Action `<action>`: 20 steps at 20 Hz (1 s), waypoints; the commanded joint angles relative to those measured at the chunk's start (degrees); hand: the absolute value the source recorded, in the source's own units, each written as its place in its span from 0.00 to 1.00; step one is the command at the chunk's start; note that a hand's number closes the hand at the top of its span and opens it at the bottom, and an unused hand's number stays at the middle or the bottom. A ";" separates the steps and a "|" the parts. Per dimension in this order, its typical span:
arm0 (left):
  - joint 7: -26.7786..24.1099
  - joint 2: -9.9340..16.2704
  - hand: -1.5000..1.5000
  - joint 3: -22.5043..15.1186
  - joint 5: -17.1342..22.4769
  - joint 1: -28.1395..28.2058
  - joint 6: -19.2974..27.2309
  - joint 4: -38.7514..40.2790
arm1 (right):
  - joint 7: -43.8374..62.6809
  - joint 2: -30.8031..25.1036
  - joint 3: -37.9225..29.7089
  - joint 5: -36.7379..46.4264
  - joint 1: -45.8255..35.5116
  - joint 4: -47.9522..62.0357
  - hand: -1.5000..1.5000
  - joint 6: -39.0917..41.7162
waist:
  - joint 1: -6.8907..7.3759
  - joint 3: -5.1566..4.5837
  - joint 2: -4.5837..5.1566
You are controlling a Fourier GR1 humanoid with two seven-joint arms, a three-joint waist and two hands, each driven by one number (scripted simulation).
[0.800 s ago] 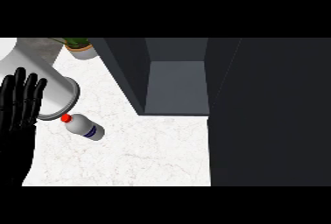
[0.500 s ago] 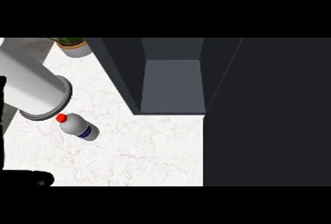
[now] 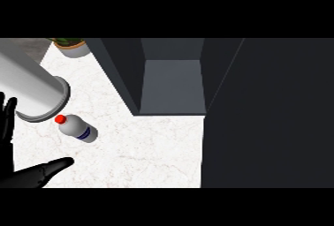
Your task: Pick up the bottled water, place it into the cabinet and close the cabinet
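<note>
Since the small white red-capped water bottle [image 3: 77,129] lies free, the black left hand [image 3: 32,175], open and empty, should wrap its body.

At the frame's left edge I see only part of the left hand [image 3: 9,115]. The potted plant [image 3: 73,46] at upper left is cropped. The cabinet [image 3: 171,84] runs past the top.

1. Even, bright light is falling across the white marble counter [image 3: 143,145], with no glare showing.
2. The open cabinet [image 3: 171,84] interior is sitting dim and grey.
3. The view's right side is lying in near-black shade.
4. Nothing is casting a distinct shadow.
</note>
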 commanded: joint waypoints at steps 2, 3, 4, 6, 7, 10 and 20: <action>2.02 -2.29 0.00 -3.51 -3.37 6.05 2.40 -5.01 | 1.48 -1.21 -1.28 -4.39 7.89 -7.05 0.00 2.44 | 0.03 -0.03 0.03; 2.49 -1.58 0.00 -1.67 -2.13 4.34 1.26 -3.43 | 3.65 -0.05 3.18 -0.96 9.47 -10.71 0.00 1.37 | -0.03 -0.06 0.05; 4.48 -2.33 0.00 -5.10 -6.40 1.31 4.76 -2.10 | 3.33 -0.99 0.14 -2.83 7.59 -7.00 0.00 2.15 | -0.08 -0.04 0.13; 3.90 -0.78 0.00 -1.17 -4.21 3.59 2.43 -2.47 | 2.32 -0.38 3.95 -0.96 13.98 -13.81 0.00 2.59 | -0.30 -0.06 0.02; 2.54 -1.16 0.00 -0.63 -3.09 6.82 1.52 -4.96 | 3.35 -1.25 1.38 -3.20 11.55 -12.03 0.00 2.89 | 0.09 -0.06 0.05; 4.34 -2.12 0.00 -3.30 -5.32 6.77 2.89 -4.93 | 3.70 0.14 5.11 -0.27 14.12 -13.99 0.00 2.21 | -0.02 -0.07 0.06; -6.20 -1.43 0.00 3.03 -3.72 4.97 5.93 8.94 | -9.14 0.04 8.34 1.62 28.55 -13.77 0.00 6.48 | -0.90 -0.08 -0.04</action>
